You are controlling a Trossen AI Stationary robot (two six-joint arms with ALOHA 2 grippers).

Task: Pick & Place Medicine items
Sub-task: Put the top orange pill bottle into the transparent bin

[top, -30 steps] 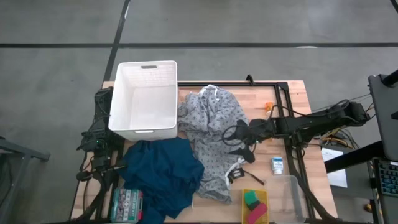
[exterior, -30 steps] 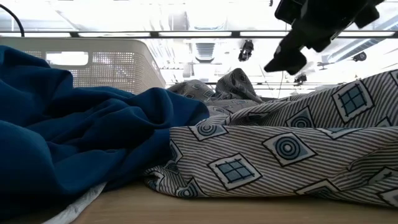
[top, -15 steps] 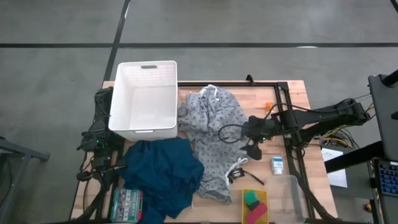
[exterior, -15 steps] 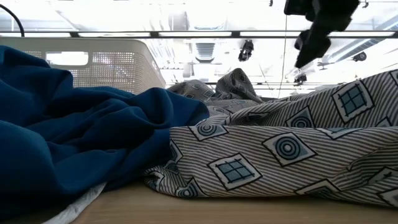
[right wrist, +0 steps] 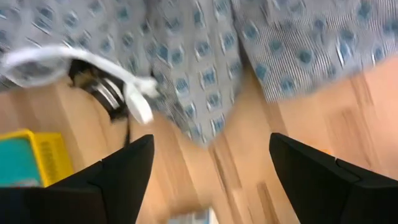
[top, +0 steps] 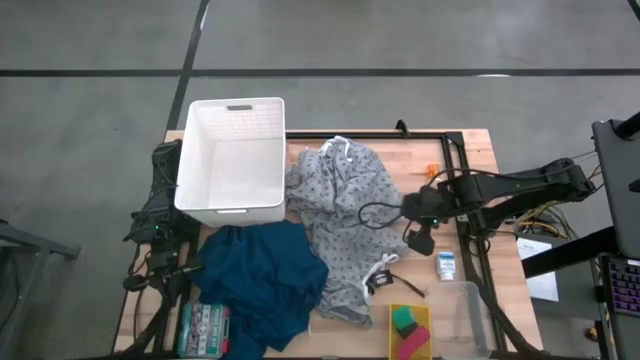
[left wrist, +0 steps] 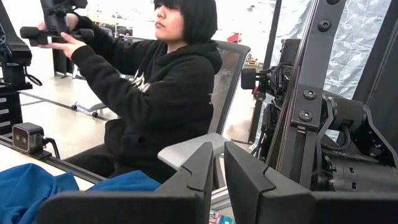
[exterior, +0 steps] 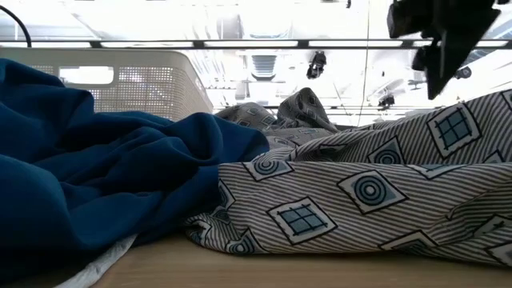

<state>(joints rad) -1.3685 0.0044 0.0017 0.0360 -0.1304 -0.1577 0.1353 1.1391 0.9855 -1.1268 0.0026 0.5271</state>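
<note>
One wooden table (top: 470, 165), seated person (left wrist: 168, 93) behind

Wooden table (top: 470, 150) under basket (top: 232, 155), clothes (grey (top: 340, 215), blue (top: 262, 282)), carton (top: 446, 266).

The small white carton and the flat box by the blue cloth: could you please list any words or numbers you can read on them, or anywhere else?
None can be read.
small white carton: blue print, too small to read.
flat green-and-white box: print too small to read.
person's black hoodie: pale marks, too blurred to read.
</note>
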